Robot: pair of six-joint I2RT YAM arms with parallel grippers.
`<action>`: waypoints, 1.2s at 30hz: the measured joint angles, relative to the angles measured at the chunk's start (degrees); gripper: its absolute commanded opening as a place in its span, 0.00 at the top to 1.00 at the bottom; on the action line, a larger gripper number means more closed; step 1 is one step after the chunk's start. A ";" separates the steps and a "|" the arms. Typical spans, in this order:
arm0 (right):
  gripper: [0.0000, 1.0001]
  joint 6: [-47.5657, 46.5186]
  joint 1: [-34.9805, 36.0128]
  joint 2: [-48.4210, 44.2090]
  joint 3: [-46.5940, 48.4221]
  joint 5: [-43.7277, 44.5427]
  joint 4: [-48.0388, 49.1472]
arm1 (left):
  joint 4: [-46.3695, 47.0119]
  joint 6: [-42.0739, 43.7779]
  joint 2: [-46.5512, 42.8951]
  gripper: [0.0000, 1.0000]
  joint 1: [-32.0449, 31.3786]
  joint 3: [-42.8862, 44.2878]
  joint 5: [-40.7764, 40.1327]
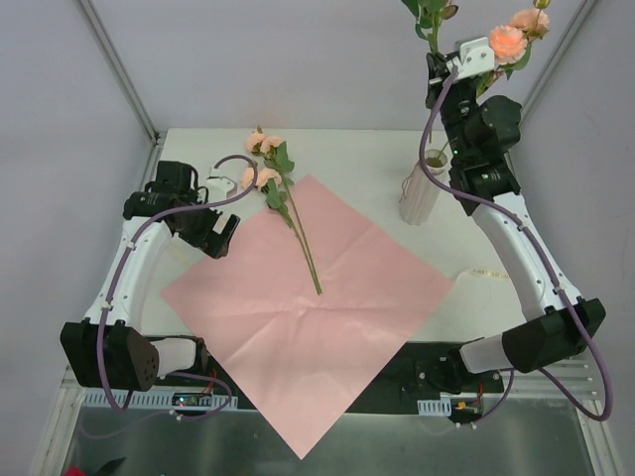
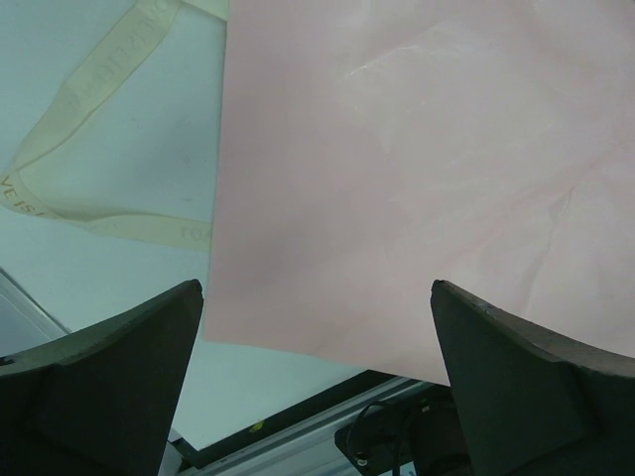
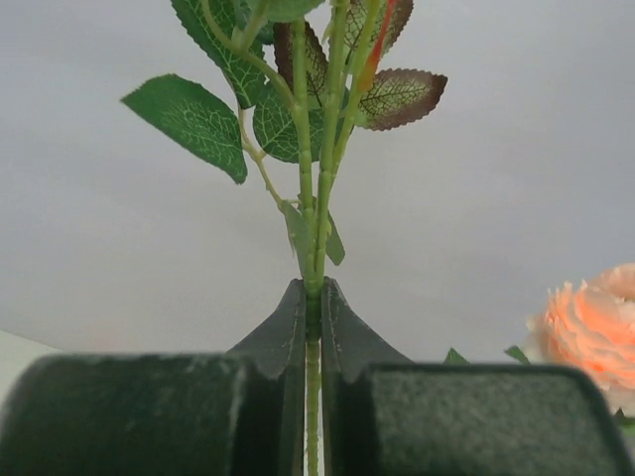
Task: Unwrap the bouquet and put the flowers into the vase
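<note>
**While one spray hangs over the vase, two more stems wait on the paper**

Since the pink paper (image 1: 308, 317) lies flat as an open square at table centre, with the ribbon (image 2: 94, 84) loose beside it, unwrapping reads as done. Step in hand, by my judgement: loading the vase.

- Right gripper (image 1: 448, 65): raised high at the far right. Jaws pinched tight on the thin green stems of the held spray (image 3: 316, 198). In the wrist view the stems run straight up between the fingers, leaves above, with a peach bloom at the right edge.
- Vase (image 1: 419, 193): upright on the table (image 1: 367, 159), far right, just off the paper's right corner and below the raised gripper in the top view. Something green shows at its mouth. Cannot tell whether the stem ends are inside the neck or only at it.
- Left gripper (image 1: 220, 236): low at the paper's left edge, jaws spread wide, nothing between them. Its wrist view shows only paper and ribbon underneath.
- Loose stems (image 1: 298, 223): two lie side by side across the far-left part of the paper. Their blooms rest past the far edge on bare table, and the cut ends point toward the paper's centre.

Next move, as judged:
- Keep the spray vertical and lower it so the stems track into the narrow neck.
- Release only once they are seated. The vase is slim, so a sideways push from the stems could tip it.
- The loose stems then need picking up; the left arm is nearest.
</note>
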 measured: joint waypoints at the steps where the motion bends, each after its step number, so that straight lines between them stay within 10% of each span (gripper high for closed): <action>1: 0.99 -0.20 -0.83 0.04 -1.55 0.00 1.01 | 0.00 0.00 -0.04 0.01 0.00 0.00 0.02; 15: 0.99 0.20 -5.40 1.20 -13.00 0.11 12.66 | 0.00 1.22 -0.09 0.01 0.00 1.09 0.00; 17: 0.89 0.61 -5.46 1.44 -14.29 0.33 13.64 | 0.00 1.29 -0.11 0.01 0.00 1.09 0.00; 18: 0.61 0.92 -5.51 1.51 -15.10 0.37 13.73 | 0.00 1.33 -0.13 0.01 0.00 1.09 0.00; 19: 0.57 1.29 -5.53 1.51 -15.96 0.50 13.88 | 0.00 1.38 -0.15 0.01 0.00 1.09 0.00; 36: 0.52 2.95 2.01 -13.46 -26.49 9.51 15.34 | -0.02 1.51 -2.21 0.01 0.37 1.09 0.00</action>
